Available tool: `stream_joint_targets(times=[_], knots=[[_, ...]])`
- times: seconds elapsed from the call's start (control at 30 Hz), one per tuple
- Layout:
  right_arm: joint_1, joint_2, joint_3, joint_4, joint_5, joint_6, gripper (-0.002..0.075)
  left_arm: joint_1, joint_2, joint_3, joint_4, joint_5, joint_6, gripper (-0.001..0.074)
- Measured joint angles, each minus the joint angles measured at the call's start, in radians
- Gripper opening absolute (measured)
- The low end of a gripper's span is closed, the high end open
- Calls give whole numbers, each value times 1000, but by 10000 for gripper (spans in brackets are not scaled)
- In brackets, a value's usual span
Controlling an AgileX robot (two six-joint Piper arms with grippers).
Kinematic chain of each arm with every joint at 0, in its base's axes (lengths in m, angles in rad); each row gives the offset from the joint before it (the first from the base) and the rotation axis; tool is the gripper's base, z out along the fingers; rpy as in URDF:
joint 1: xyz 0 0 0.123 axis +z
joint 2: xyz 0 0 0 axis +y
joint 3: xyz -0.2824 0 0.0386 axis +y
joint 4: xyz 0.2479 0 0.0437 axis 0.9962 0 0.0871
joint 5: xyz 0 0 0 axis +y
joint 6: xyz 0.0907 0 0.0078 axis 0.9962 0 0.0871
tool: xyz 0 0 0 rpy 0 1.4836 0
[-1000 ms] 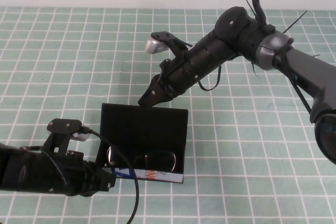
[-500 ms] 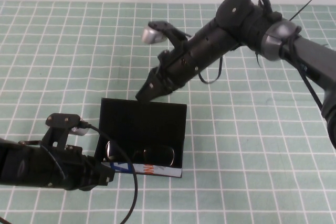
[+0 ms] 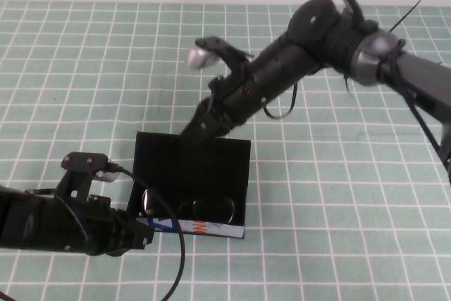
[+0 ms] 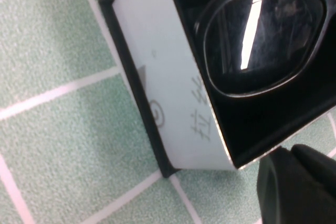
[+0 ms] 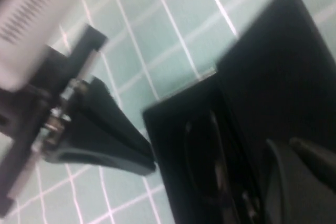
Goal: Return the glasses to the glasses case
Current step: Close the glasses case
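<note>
Glasses [image 3: 189, 209] lie inside the open glasses case [image 3: 192, 167] near the table's [image 3: 338, 195] front edge. Right gripper [image 3: 192, 132], fingers clenched empty, touches the upright lid's top edge — light, stiff, pushable there. Left gripper [image 3: 144, 234] sits beside the case's front-left corner; shut, empty.

High view down over table; both wrist views close on glasses case [image 3: 192, 181]

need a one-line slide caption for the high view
Glasses lie in the open glasses case; shut right gripper meets the lid's top edge, left gripper at the case's front-left corner.

Black glasses [image 3: 189, 207] lie inside the open black glasses case [image 3: 192, 167].
</note>
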Motion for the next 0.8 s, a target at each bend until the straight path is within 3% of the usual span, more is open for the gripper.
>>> stream_joint_targets(times=[0.37,0.8], knots=[[-19,17,-39,-81,-155,17,-11,0,0,0,0,0,0,-2],[-21,66,-41,-60,-25,12,-11,0,0,0,0,0,0,-2]])
